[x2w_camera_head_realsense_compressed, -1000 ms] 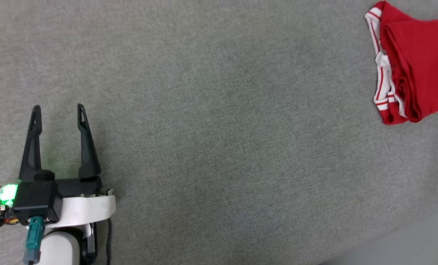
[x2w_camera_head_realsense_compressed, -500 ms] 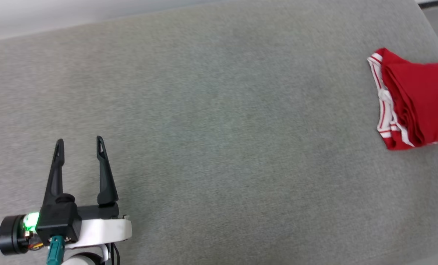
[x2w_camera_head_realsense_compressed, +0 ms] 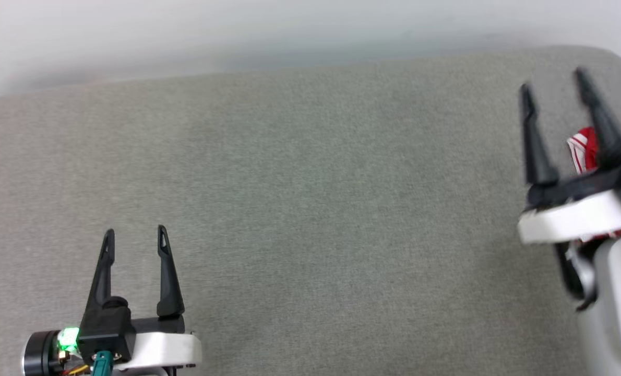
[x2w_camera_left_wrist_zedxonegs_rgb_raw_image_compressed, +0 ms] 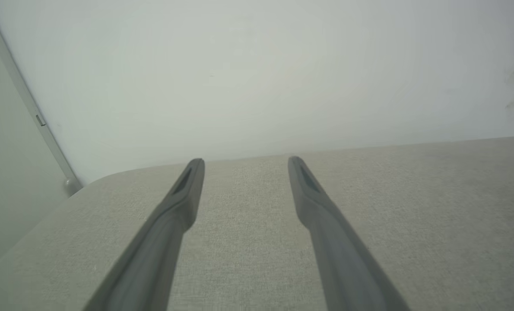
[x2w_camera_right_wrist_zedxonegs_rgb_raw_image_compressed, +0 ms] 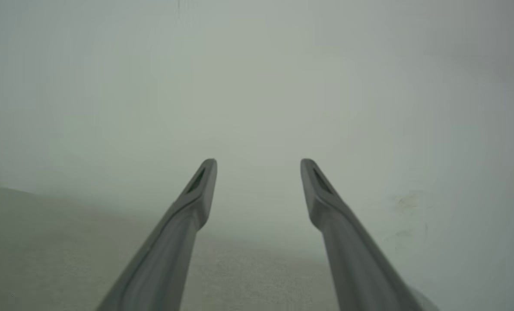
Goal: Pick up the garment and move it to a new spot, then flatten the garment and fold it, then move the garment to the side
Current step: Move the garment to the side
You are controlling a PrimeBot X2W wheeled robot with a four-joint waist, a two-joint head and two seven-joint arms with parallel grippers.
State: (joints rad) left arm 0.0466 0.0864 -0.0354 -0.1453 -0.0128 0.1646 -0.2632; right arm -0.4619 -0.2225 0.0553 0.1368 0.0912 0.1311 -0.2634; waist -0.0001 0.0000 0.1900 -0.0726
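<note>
Left tool (x2w_camera_head_realsense_compressed: 135, 232) and right tool (x2w_camera_head_realsense_compressed: 552, 81) gape empty — the limp, light red striped-trim shirt (x2w_camera_head_realsense_compressed: 582, 150) by the grey bench's (x2w_camera_head_realsense_compressed: 310, 183) right edge likely wants pinching at its trimmed hem.

A grey fabric surface (x2w_camera_head_realsense_compressed: 310, 198) is stretching up to a pale wall (x2w_camera_head_realsense_compressed: 237, 31) behind it. A thin strip (x2w_camera_left_wrist_zedxonegs_rgb_raw_image_compressed: 28, 101) is running down the wall toward the surface's rounded corner.
</note>
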